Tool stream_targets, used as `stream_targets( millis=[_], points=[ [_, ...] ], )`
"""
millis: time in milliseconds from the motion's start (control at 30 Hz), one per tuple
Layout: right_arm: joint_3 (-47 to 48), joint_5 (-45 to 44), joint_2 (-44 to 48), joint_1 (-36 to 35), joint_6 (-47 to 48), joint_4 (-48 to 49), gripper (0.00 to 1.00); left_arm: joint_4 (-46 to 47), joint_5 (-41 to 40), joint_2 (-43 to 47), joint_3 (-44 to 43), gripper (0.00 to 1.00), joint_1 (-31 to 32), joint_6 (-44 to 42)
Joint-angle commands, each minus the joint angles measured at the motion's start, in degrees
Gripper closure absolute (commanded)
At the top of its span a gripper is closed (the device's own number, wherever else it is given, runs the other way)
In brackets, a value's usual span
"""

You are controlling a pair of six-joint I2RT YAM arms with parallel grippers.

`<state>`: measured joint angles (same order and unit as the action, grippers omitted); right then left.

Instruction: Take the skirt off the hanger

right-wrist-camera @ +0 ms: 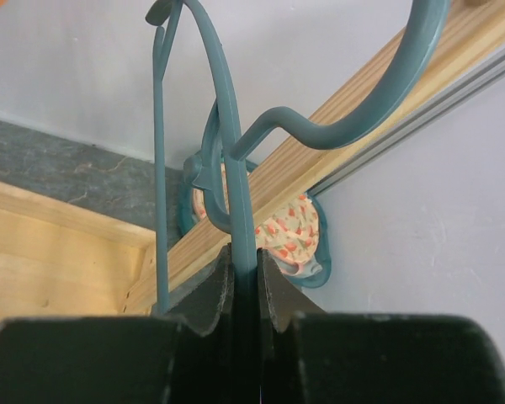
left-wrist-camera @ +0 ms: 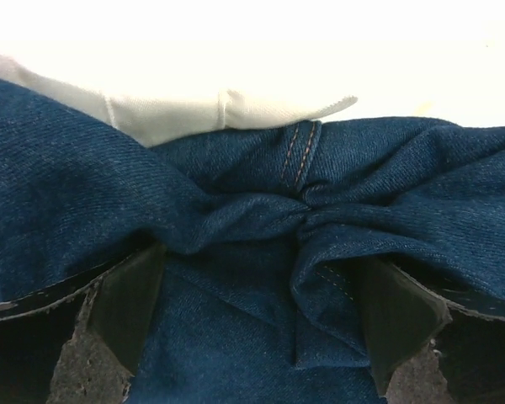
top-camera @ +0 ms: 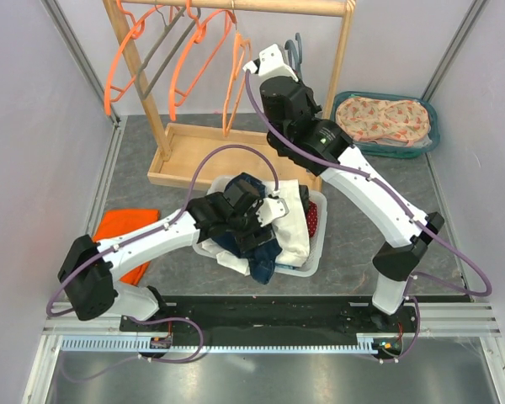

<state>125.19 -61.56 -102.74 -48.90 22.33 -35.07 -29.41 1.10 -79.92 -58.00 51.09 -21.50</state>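
Observation:
The dark blue denim skirt (top-camera: 246,246) lies bunched in the white bin (top-camera: 318,240) and fills the left wrist view (left-wrist-camera: 236,210). My left gripper (top-camera: 265,225) is down in the bin with its jaws wide apart, and folds of the skirt lie between its fingers (left-wrist-camera: 130,303). My right gripper (top-camera: 286,59) is raised by the rack and is shut on the thin bar of the teal hanger (right-wrist-camera: 236,168). The hanger's hook (top-camera: 296,44) is beside the rack's wooden post (right-wrist-camera: 353,93). No cloth hangs on the hanger.
A wooden rack (top-camera: 227,160) with several orange hangers (top-camera: 194,59) stands at the back. A teal basket (top-camera: 427,139) with floral cloth is at the back right. An orange cloth (top-camera: 122,227) lies on the left. White (top-camera: 293,227) and red (top-camera: 312,219) clothes share the bin.

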Motion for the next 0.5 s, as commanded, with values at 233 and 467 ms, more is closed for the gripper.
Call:
stream_targets(
  millis=[233,467],
  points=[
    [7.27,-5.24,-6.15,-0.14,9.66,11.60,1.00,-20.42,5.31,6.18,-26.87,0.00,-0.91,2.95],
    [8.58,-4.80,-8.09,1.62,11.86,15.64,1.00,-28.24,12.24,7.76,-38.85,0.00,-0.91,-2.40]
  ],
)
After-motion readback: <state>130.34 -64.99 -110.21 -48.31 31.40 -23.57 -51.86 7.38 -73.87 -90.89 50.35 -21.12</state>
